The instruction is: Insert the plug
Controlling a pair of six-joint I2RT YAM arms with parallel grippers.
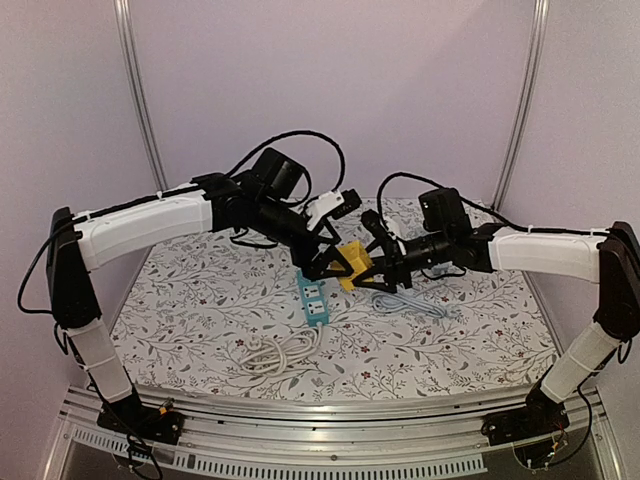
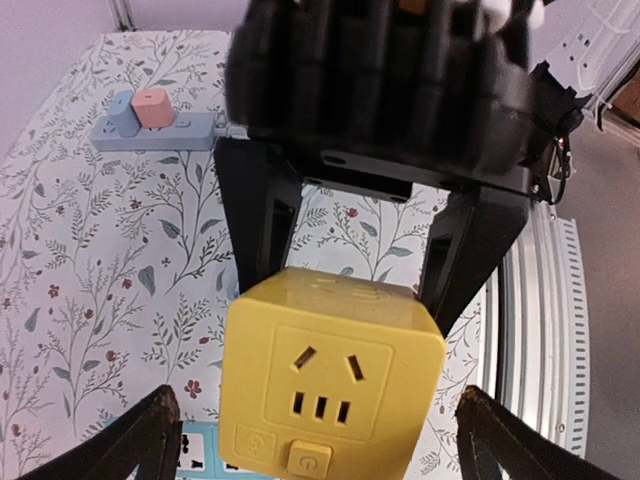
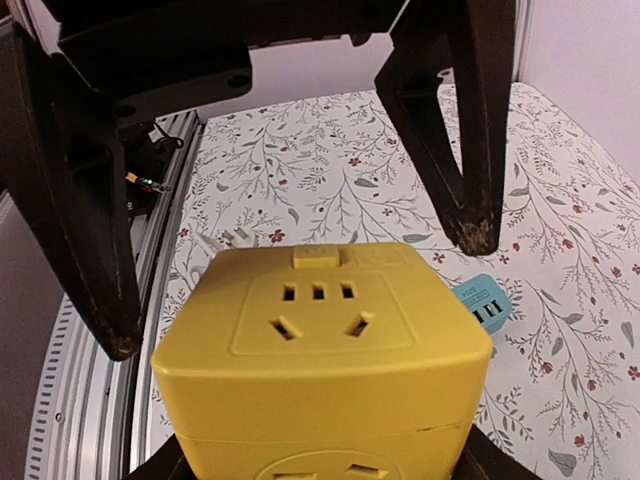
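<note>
Right jaws hold yellow cube (image 3: 320, 335) between left jaws.

Light is soft and even, from overhead; I see only faint shadows on the table (image 1: 190, 300). Top view slightly grainy. Left wrist view: body of the right gripper (image 2: 345, 300) blurred close to the lens, yellow cube (image 2: 330, 385) sharp. No glare noted.

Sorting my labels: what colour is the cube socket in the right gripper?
The cube socket is yellow, clearest in the right wrist view.
</note>
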